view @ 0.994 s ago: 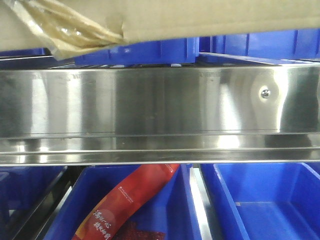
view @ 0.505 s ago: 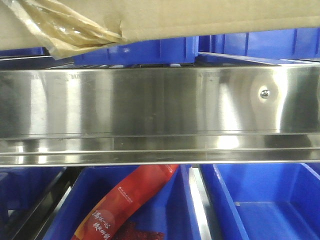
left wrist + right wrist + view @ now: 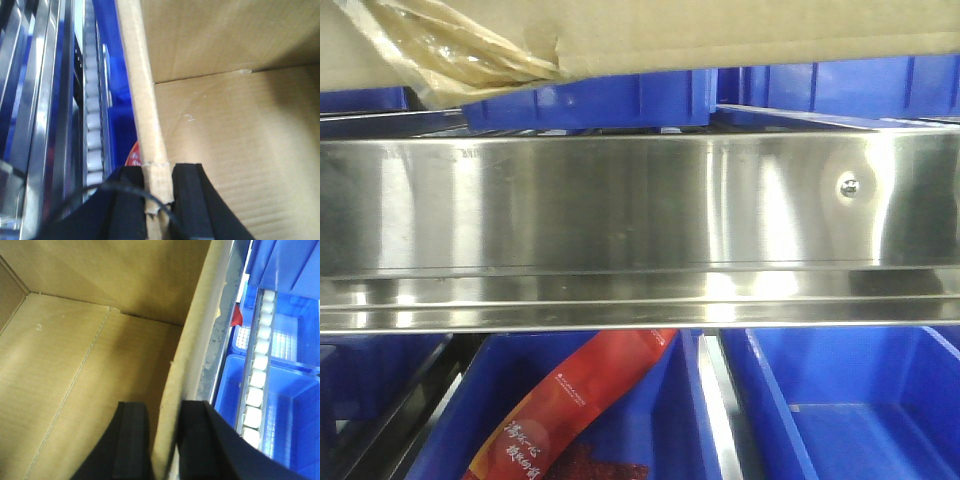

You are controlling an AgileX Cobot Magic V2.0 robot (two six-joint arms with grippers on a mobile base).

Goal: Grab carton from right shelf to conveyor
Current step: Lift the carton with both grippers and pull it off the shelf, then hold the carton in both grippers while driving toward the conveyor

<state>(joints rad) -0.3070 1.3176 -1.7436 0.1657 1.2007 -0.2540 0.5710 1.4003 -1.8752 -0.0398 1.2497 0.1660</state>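
The carton (image 3: 720, 30) is plain brown cardboard and hangs just above the right shelf's steel front rail (image 3: 620, 200), with a wrinkled scrap of tape (image 3: 460, 55) at its lower left edge. My left gripper (image 3: 159, 200) is shut on the carton's left wall (image 3: 150, 130), one black pad on each side. My right gripper (image 3: 165, 440) pinches the carton's right wall (image 3: 192, 355) the same way. Both wrist views look down into the carton's bare inside (image 3: 75, 355). The conveyor is out of view.
Blue plastic bins (image 3: 590, 100) stand on the shelf behind the carton. More blue bins (image 3: 860, 420) sit below the rail, one holding a red packet (image 3: 570, 410). A screw head (image 3: 849, 185) marks the rail. White roller tracks (image 3: 257, 385) run beside the carton.
The carton's lower edge and tape have risen slightly in the front view, showing more of the blue bin behind. The shelf has not moved.
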